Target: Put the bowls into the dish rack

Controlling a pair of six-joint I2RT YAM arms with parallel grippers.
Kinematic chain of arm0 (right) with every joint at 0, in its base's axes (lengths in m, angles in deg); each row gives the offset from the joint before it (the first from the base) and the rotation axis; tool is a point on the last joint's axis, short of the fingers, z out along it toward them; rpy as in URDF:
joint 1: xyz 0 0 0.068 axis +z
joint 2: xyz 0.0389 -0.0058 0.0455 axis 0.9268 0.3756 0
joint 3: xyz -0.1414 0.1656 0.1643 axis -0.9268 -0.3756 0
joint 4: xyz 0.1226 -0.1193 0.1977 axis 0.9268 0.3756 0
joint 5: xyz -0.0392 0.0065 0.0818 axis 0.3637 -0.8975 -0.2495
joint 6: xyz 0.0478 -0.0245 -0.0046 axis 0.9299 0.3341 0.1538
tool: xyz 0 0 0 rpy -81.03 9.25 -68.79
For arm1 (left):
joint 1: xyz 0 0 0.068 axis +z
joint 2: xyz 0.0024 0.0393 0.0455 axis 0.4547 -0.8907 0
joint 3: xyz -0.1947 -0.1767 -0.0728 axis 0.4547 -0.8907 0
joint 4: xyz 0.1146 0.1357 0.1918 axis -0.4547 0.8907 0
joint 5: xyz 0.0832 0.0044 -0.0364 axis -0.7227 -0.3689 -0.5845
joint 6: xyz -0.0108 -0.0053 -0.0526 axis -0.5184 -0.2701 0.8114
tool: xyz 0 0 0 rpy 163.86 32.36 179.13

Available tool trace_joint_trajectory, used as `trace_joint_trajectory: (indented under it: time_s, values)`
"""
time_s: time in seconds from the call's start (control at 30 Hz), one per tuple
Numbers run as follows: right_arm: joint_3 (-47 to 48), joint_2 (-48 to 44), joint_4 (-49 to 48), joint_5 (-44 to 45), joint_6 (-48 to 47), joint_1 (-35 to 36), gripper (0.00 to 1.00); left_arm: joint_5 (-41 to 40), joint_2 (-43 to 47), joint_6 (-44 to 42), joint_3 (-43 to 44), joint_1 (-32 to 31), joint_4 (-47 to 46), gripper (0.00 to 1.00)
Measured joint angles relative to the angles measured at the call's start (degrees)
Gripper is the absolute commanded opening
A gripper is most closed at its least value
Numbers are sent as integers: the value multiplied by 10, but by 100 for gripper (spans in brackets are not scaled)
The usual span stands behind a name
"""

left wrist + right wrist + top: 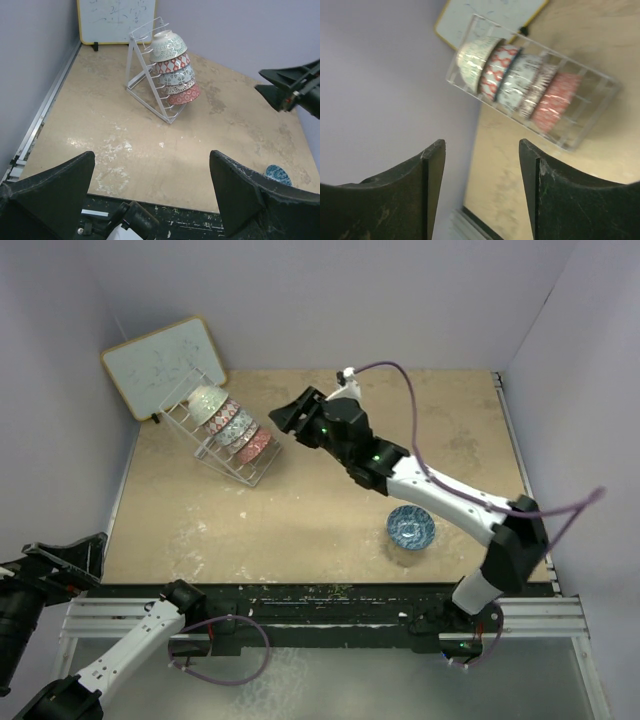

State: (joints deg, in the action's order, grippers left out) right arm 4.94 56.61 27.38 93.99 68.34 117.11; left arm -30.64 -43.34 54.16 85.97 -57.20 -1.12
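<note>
Dish rack [243,476] sits at approx 10 o'clock on the counter [330,510], tilted, w/ the whiteboard [160,365] just behind it at the far-left corner. Rack holds five bowls [236,426], on edge in one row, each nested against the next: cream one topmost, a red-patterned one lowest, the rest mixed patterns in between. No free slot can be made out w/ certainty, though some wire shows below the lowest bowl. The sixth, a blue bowl [411,527], stands upright on the counter at approx 4 o'clock, well apart from the rack and close to the right arm's base; nothing in it as far as can be seen. Right pincer [283,420] hangs at 3 o'clock of the rack, near its lower end but not touching; its own cam shows the fingers spread and nothing between them, so open & empty. Left pincer [70,558] is off the counter at 8 o'clock, fingers also wide apart, holding nothing. Judgement: task is five of six done, and the step in hand is the gap btwn one placement & the last pickup. Next move calls for the right arm to swing back toward 4 o'clock, come down over the blue bowl's rim, grip it, then tip it on edge for the lowest rack slot w/o knocking the red bowl.
</note>
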Motion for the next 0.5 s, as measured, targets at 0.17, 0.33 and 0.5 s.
trace_joint_trajectory:
  time_s: [0.17, 0.33, 0.5]
  values:
    - [-72, -134, 139, 58, -89, 0, 100, 0, 0, -2, -17, 0, -13, 99]
    - [-114, -203, 297, 100, -131, 0, 100, 5, 0, -5, -43, 0, -35, 99]
    - [-165, -208, 422, 105, -139, 0, 97, 12, 0, -6, -73, 0, -58, 99]
